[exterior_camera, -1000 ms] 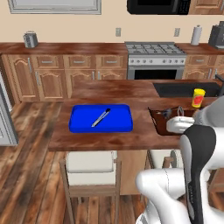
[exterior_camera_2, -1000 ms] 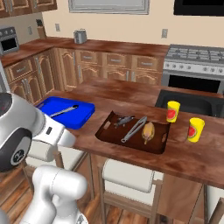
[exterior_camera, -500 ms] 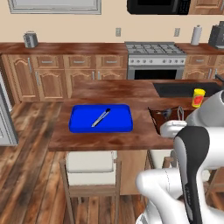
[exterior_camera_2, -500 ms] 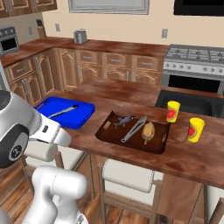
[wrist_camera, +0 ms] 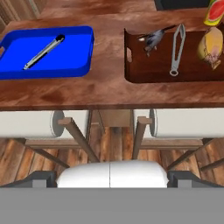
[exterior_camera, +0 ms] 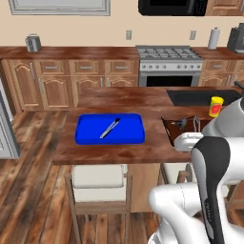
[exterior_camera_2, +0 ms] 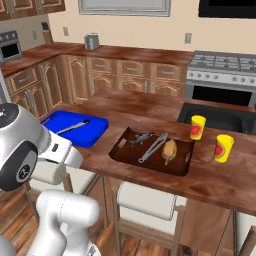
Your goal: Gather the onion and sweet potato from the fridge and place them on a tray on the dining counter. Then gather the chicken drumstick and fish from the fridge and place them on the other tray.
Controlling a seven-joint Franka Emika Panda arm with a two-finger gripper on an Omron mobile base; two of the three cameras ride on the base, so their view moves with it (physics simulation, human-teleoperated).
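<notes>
Gripper [wrist_camera: 112, 175] spread wide, holding nothing, low before two pale stools [wrist_camera: 30, 124]. Glossy blue tray [wrist_camera: 83, 48] at ten o'clock on the reddish wooden dining counter [wrist_camera: 109, 92] — metal tongs [wrist_camera: 43, 52] inside; dark brown tray [wrist_camera: 148, 74] beside it.

Arm [exterior_camera: 217, 176] folded at 4 o'clock in left base view, wrist drawn back; gripper [wrist_camera: 112, 177] jaws fully apart, nothing held.

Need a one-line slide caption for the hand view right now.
Looking down at the dining counter: blue tray holding a utensil, brown tray with fish, tongs, drumstick.
</notes>
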